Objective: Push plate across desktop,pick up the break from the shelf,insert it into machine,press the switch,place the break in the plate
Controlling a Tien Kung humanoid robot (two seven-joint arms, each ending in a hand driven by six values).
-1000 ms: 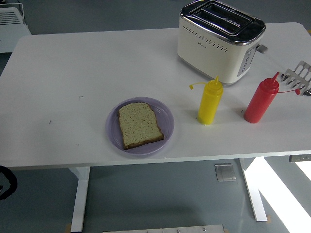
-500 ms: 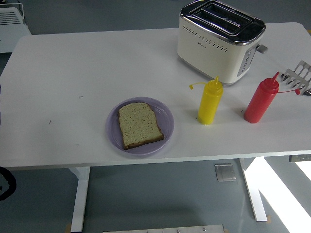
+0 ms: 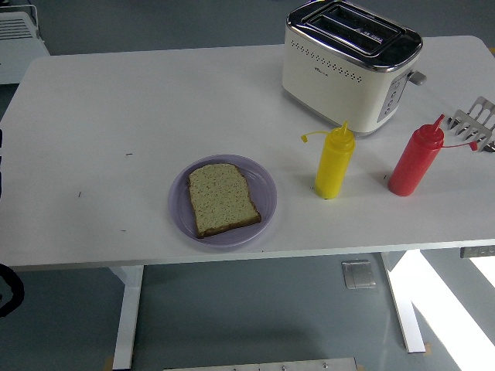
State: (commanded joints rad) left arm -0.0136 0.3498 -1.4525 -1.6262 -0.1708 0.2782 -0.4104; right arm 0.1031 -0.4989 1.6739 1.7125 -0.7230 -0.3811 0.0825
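Only a sliver of the robot shows up here: a bit of the black left arm (image 3: 9, 287) at the bottom-left corner, below the table edge, and I honestly can't tell what that hand is doing. The right arm isn't visible anywhere.

Closest thing on the white table (image 3: 116, 116) is the round pale-purple plate (image 3: 179, 209), sitting near the front edge, a bit left of centre. The slice of brown-crusted bread (image 3: 222, 199) lies flat on it, so it's in the plate already.

Right of the plate stands a yellow squeeze bottle (image 3: 334, 164), upright, and further right a red squeeze bottle (image 3: 415, 161), also upright, the two well apart. Behind them is the cream and chrome two-slot toaster (image 3: 348, 66), toward the far side. A metal wire rack (image 3: 475, 122) pokes in at the right edge, just beside the red bottle's nozzle.
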